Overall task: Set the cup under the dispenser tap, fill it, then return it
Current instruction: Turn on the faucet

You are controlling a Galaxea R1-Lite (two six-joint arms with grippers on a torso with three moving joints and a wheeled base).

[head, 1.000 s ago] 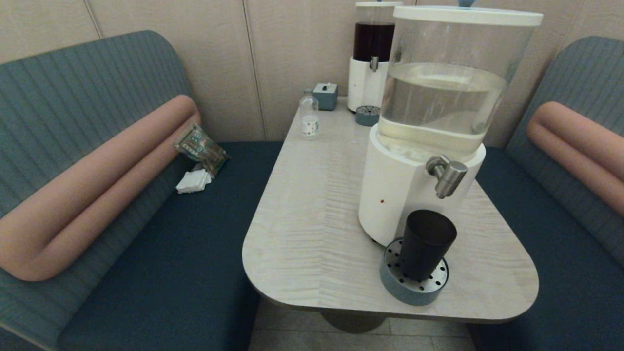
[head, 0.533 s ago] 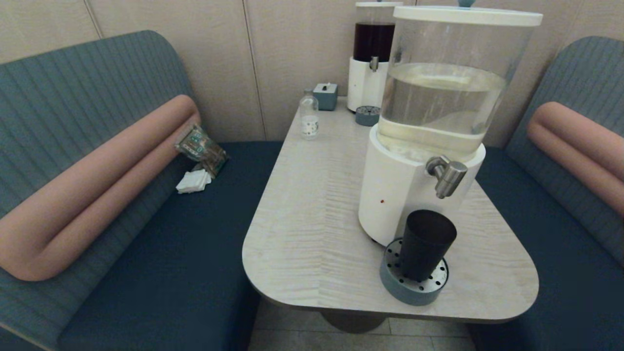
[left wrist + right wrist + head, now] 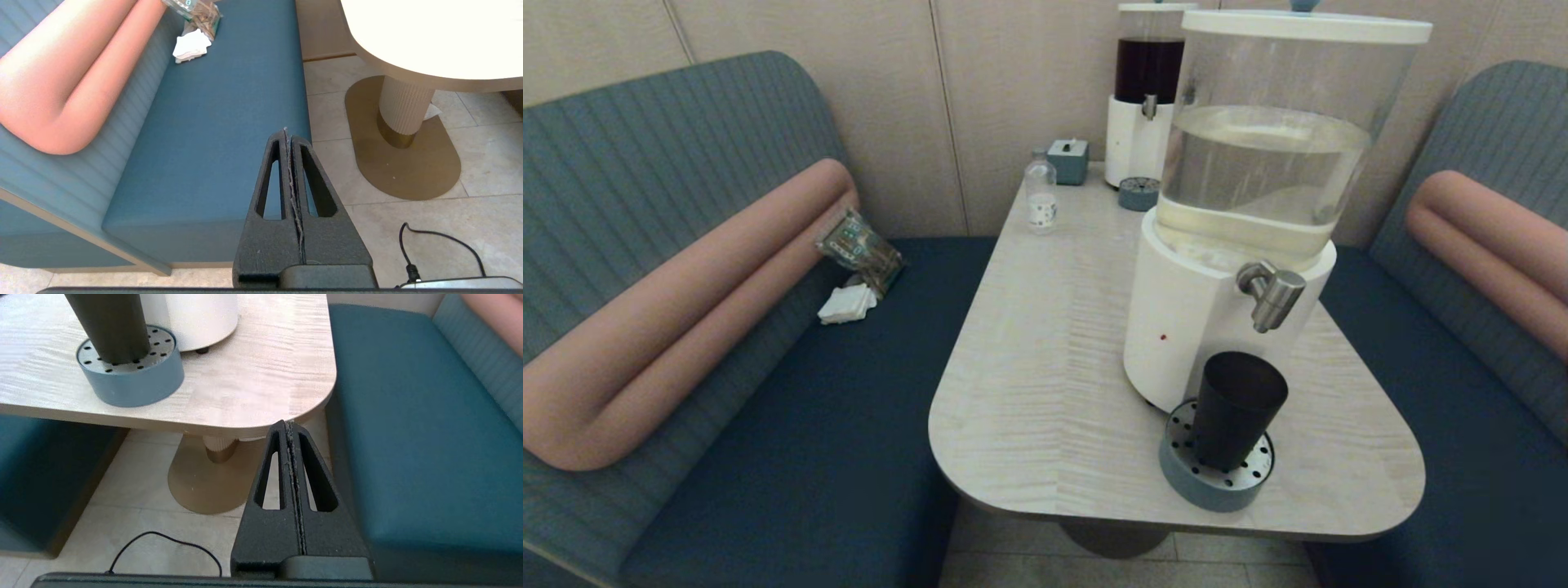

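Your cup (image 3: pixel 1235 408) stands upright on the perforated drip tray (image 3: pixel 1176 469) at the table's (image 3: pixel 1045 367) near right, below the dispenser tap (image 3: pixel 1272 294). Filling and returning appear left. Both the left gripper (image 3: pixel 289 141) and right gripper (image 3: pixel 288 433) hang low off the table, fingers pressed together, holding nothing.

Pale wood tabletop (image 3: pixel 1045 392) with rounded corners, on a ribbed pedestal (image 3: pixel 402 108) with a gold oval foot. At the far end by the wall: smaller dispenser (image 3: pixel 1145 90) with dark liquid, a small blue-grey drip tray (image 3: pixel 1138 193) in front of it, a small blue-grey box (image 3: pixel 1068 161), and a small clear bottle (image 3: pixel 1041 193) with a label, standing upright. Near front edge: round perforated blue-grey drip tray (image 3: pixel 1176 469). Teal booth seats on both sides with pink bolsters (image 3: pixel 686 302). On the left seat (image 3: pixel 792 425): a crinkled snack packet (image 3: pixel 859 247) leaning against the bolster, white napkins (image 3: pixel 847 304) just beside it. Black cable (image 3: pixel 433 241) on the tile floor.
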